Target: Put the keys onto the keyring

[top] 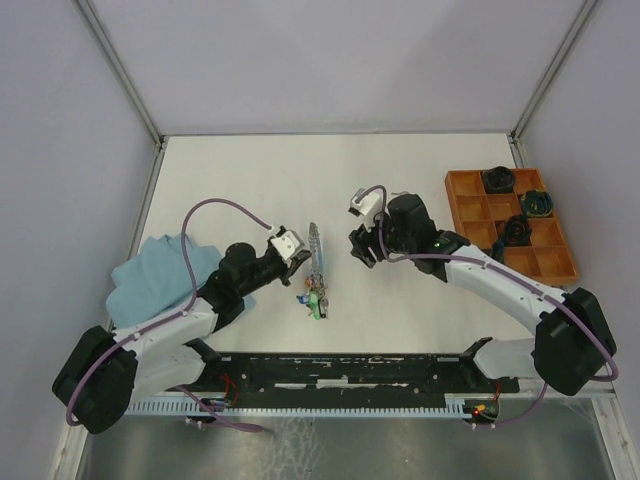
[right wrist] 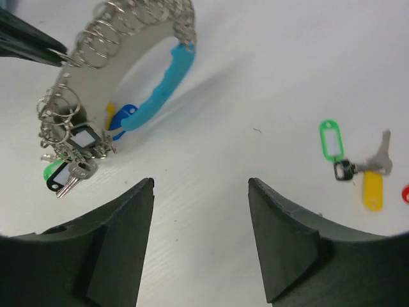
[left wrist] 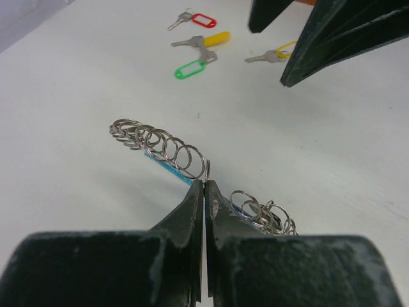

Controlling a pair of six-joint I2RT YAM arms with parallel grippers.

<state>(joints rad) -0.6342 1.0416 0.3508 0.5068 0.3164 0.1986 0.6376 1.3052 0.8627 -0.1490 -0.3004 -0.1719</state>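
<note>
The keyring (top: 317,250), a thin metal loop strung with small split rings, stands on edge at mid-table. Its blue sleeve (right wrist: 163,89) shows in the right wrist view. My left gripper (left wrist: 205,182) is shut on the loop's wire (left wrist: 207,167) from the left. Keys with black (right wrist: 83,137), green (right wrist: 54,173) and blue (right wrist: 124,115) tags hang on the loop's near end. Just right of the loop, my right gripper (right wrist: 201,182) is open and empty over bare table. Loose keys lie on the table, tagged green (right wrist: 331,141), yellow (right wrist: 372,188) and red (left wrist: 203,20).
An orange compartment tray (top: 470,185) with dark coiled bundles sits at the right. A blue cloth (top: 160,270) lies under my left arm. Another yellow-tagged key (left wrist: 281,52) lies half hidden behind the right fingers (left wrist: 332,32). A black rail (top: 340,368) runs along the near edge.
</note>
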